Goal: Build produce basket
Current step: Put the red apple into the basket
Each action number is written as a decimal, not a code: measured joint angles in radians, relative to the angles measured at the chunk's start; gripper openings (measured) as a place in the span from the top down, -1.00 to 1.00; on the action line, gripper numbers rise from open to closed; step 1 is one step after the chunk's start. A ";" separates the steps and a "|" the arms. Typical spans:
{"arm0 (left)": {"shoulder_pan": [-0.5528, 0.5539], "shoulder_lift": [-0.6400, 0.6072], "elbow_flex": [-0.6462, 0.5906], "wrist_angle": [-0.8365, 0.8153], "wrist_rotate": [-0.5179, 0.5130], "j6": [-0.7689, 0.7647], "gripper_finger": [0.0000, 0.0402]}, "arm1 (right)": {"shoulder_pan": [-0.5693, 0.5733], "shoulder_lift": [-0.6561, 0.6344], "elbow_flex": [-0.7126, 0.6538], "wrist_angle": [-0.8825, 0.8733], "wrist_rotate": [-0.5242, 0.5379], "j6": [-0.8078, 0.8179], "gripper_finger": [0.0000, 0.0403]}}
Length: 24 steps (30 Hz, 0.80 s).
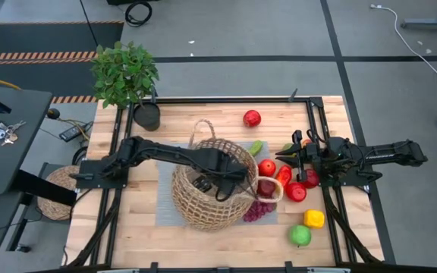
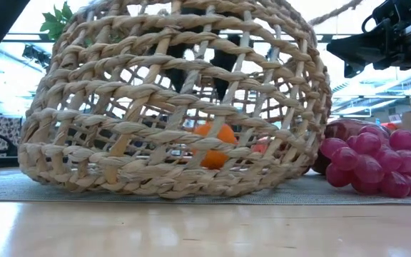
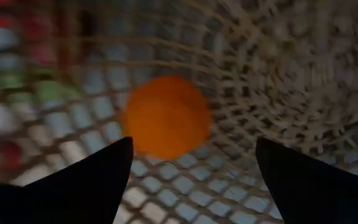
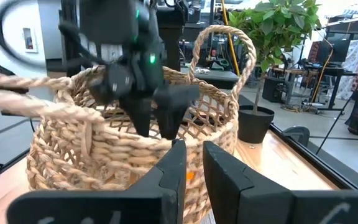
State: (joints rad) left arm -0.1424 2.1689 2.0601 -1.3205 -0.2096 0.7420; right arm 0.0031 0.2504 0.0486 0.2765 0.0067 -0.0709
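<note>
Inside the basket, the left gripper hangs spread above the orange, and lifting out toward nine o'clock could snag the weave, while the right gripper waits slightly open at three o'clock.

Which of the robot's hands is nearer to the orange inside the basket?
Left. The left hand is open inside the basket, right by the orange; the right hand is outside, beside the rim.

- Basket mouth occupied: left gripper reaches in, fingers spread above an orange.
- Right of basket crowded: red produce, grapes, right gripper.
- Potted plant blocks tabletop's far left corner.
- Near edge bare but for green and yellow produce at right.
</note>
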 joint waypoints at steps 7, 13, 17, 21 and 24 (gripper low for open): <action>0.018 -0.007 0.183 -0.033 -0.067 -0.026 -0.68 | 0.000 0.000 0.000 0.000 0.000 0.000 0.69; 0.093 -0.008 0.258 0.090 -0.283 -0.025 -0.67 | 0.000 0.000 0.000 0.000 0.000 0.000 0.69; 0.171 -0.008 0.259 0.191 -0.317 -0.067 -0.67 | 0.000 0.000 0.000 -0.001 0.000 0.000 0.69; 0.254 -0.008 0.259 0.308 -0.299 -0.138 -0.67 | 0.000 0.000 0.000 -0.001 0.000 0.000 0.69; 0.315 -0.008 0.259 0.352 -0.228 -0.202 -0.67 | 0.000 0.000 0.000 -0.001 0.000 0.000 0.69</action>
State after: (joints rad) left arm 0.1724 2.1612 2.3192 -0.9682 -0.4380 0.5395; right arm 0.0031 0.2501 0.0486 0.2760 0.0067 -0.0710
